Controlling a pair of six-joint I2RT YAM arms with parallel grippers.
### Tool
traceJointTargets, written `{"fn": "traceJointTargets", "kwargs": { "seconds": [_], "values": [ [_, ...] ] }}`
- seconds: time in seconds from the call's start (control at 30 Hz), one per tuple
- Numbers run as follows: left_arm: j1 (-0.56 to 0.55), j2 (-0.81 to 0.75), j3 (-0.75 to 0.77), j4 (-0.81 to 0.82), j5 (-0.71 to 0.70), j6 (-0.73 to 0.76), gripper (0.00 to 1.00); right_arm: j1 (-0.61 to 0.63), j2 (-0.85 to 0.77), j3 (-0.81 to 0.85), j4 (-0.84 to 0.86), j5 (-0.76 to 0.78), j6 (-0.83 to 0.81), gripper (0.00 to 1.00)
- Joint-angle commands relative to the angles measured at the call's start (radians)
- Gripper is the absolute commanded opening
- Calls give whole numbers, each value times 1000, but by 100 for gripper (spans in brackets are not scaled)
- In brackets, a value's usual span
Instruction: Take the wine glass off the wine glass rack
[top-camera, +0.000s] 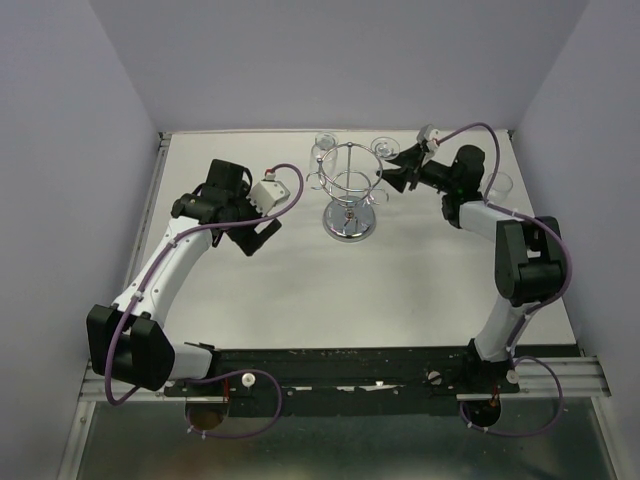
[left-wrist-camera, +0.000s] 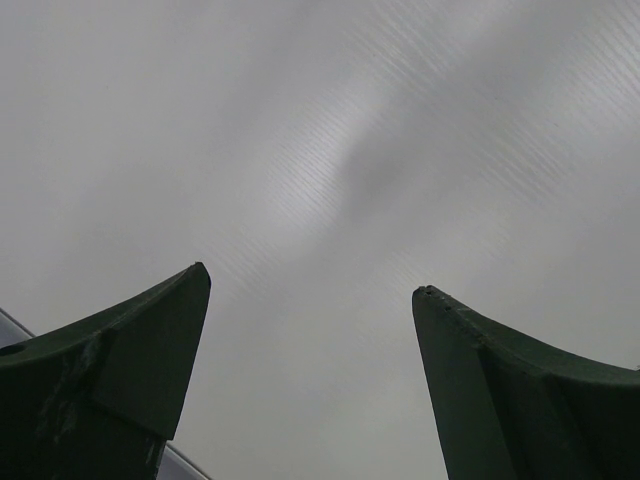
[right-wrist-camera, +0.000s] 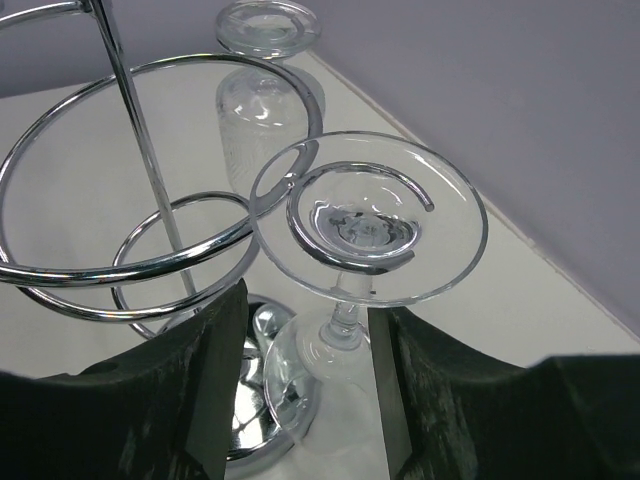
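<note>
Wine glass (right-wrist-camera: 370, 215) hangs upside down from the rack (top-camera: 350, 222), its round foot resting in a spiral hook on the rack's right side, with stem and bowl pointing down toward the bench (top-camera: 300, 290). At the left, the left arm rises from its base, bends at the elbow and reaches in toward the middle. Its end effector (top-camera: 258, 236) sits left of the rack and well apart from it. Its fingers (left-wrist-camera: 120, 350) are spread with nothing between them. The rack stands at mid-bench on a mirrored round base. A second glass (right-wrist-camera: 265, 100) hangs upside down from a hook on its far left side. On the right, the right arm folds up and stretches left at hook height. The right end effector (right-wrist-camera: 312, 300) is released, with a finger on each side of the hanging glass's stem just below the foot; I cannot tell whether either finger touches it. Another clear glass (top-camera: 500, 183) shows to the right of that arm.
</note>
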Motion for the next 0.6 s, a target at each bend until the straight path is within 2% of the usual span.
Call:
{"fn": "traceJointTargets", "kwargs": {
  "seconds": [0.0, 0.27, 0.57],
  "values": [
    [-1, -15, 13, -38, -17, 15, 99, 17, 28, 28, 79, 69, 34, 58],
    [-4, -10, 19, -42, -13, 17, 99, 25, 54, 35, 71, 160, 40, 52],
    [-7, 1, 13, -39, -49, 23, 99, 35, 71, 26, 117, 160, 55, 47]
  ]
}}
